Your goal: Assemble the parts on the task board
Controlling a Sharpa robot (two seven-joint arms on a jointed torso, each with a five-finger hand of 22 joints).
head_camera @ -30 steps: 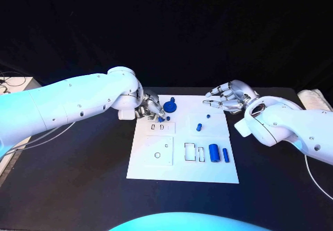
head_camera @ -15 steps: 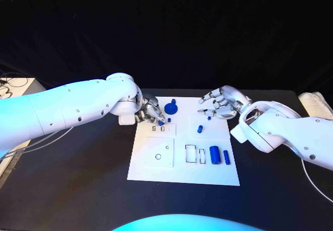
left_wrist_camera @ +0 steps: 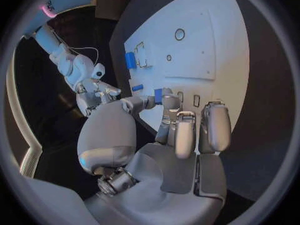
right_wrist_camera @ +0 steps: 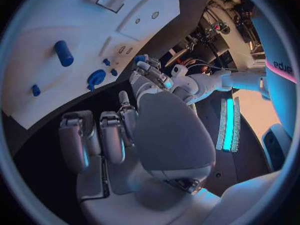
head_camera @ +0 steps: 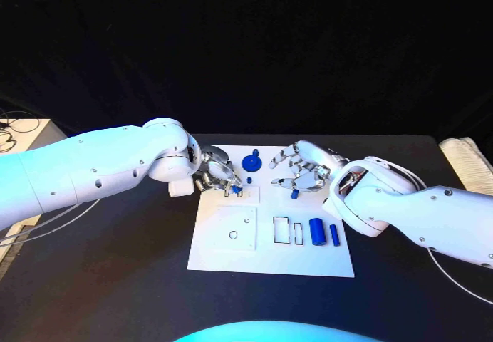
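The white task board [head_camera: 234, 249] lies mid-table. My left hand [head_camera: 216, 176] hovers over the board's left part and pinches a small blue part [left_wrist_camera: 158, 95] between thumb and finger, just above the small slots [head_camera: 246, 191]. My right hand [head_camera: 301, 168] hangs over the board's upper middle with its fingers apart and nothing in them. A blue peg [head_camera: 295, 193] lies just below it. A round blue part [head_camera: 253, 163] sits at the board's far edge between the hands, with a tiny peg [head_camera: 248, 180] near it. A thick blue cylinder [head_camera: 316, 229] and a thin blue bar [head_camera: 334, 234] lie at the lower right.
Empty cut-outs [head_camera: 288, 228] and a square plate with a hole [head_camera: 235, 226] mark the board's lower half. A pale roll [head_camera: 464, 152] lies at the table's right edge. Cables and a box [head_camera: 18, 131] sit off the table's left side.
My right hand has swung left from the board's far right corner to over its upper middle. My left hand has shifted slightly toward me with the small blue part.
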